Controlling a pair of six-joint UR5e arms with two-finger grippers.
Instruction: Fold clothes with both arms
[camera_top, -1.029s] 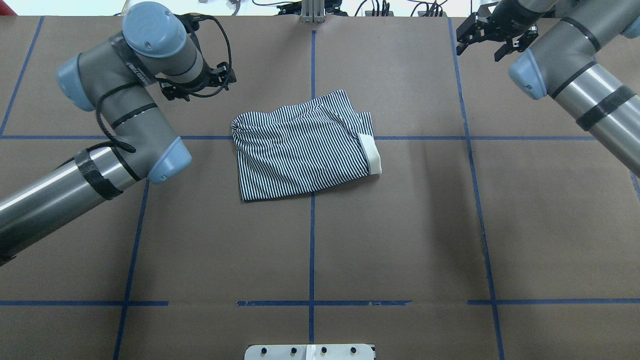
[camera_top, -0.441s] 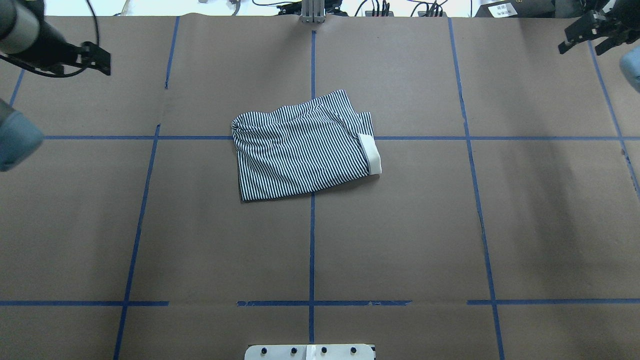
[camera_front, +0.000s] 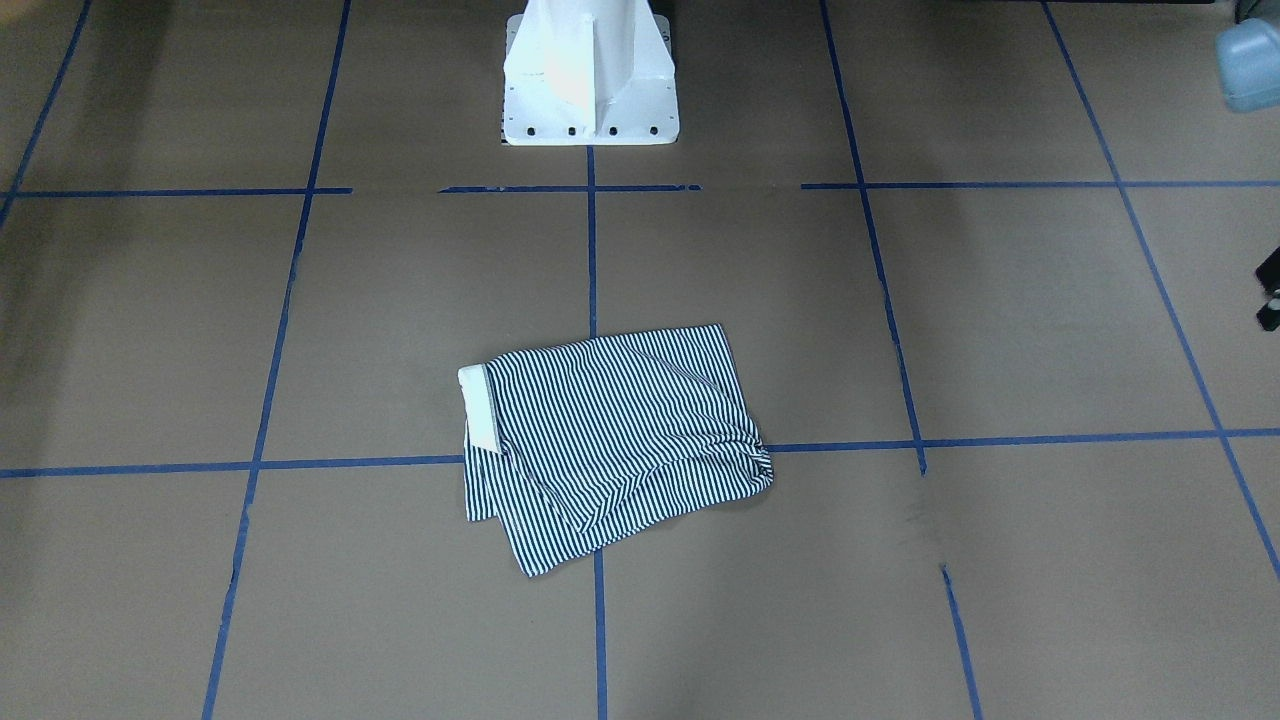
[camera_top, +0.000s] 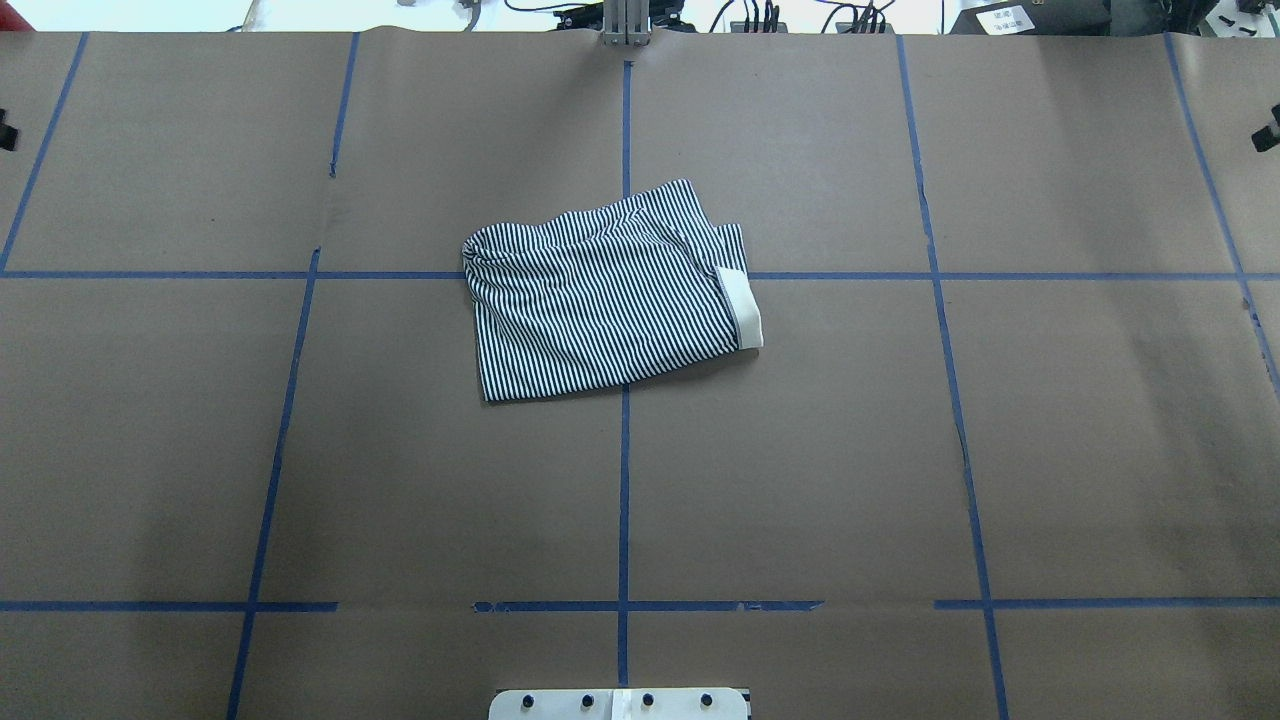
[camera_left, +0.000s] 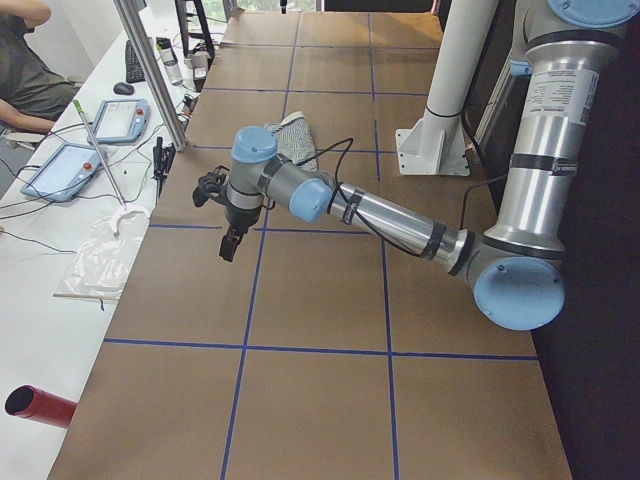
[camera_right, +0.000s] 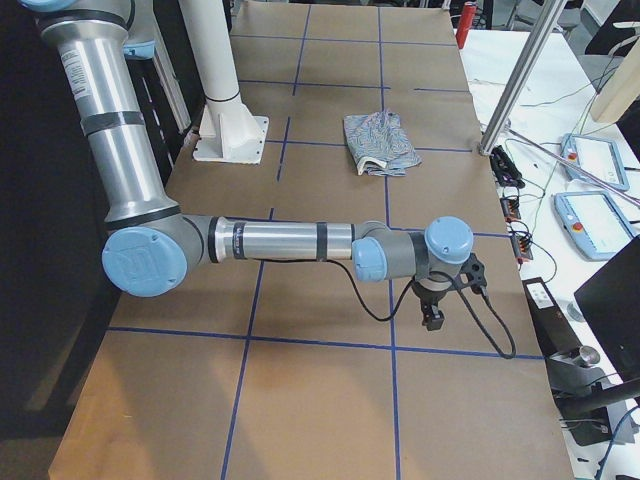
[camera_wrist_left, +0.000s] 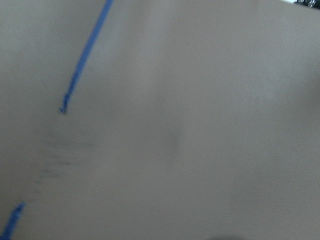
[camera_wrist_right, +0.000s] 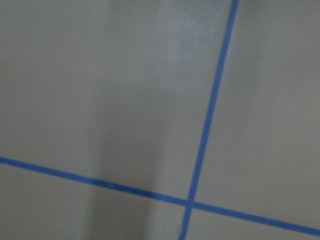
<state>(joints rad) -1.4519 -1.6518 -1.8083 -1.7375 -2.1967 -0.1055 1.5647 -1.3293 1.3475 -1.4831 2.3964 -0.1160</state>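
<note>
The striped polo shirt (camera_top: 600, 300) lies folded into a rough rectangle at the table's centre, its cream collar (camera_top: 742, 310) at the right edge; in the front view the shirt (camera_front: 620, 440) has the collar (camera_front: 480, 410) on the left. Nothing touches it. The left arm (camera_left: 390, 225) stretches out toward the table's left end, its gripper (camera_left: 225, 240) hanging well above the paper. The right arm (camera_right: 280, 242) reaches to the right end, its gripper (camera_right: 434, 315) also well above the surface. Only black slivers of them show at the overhead edges, so I cannot tell their state. Both wrist views show bare paper.
Brown paper with a blue tape grid (camera_top: 624, 500) covers the table. The white pedestal base (camera_front: 590, 70) stands at the robot's side. Past the far edge runs a white bench with teach pendants (camera_left: 120, 120), cables, a metal post (camera_right: 520, 80) and a seated person (camera_left: 25, 60).
Both arms have swung outward, away from the shirt, and nearly left the overhead view. The shirt has not moved.
</note>
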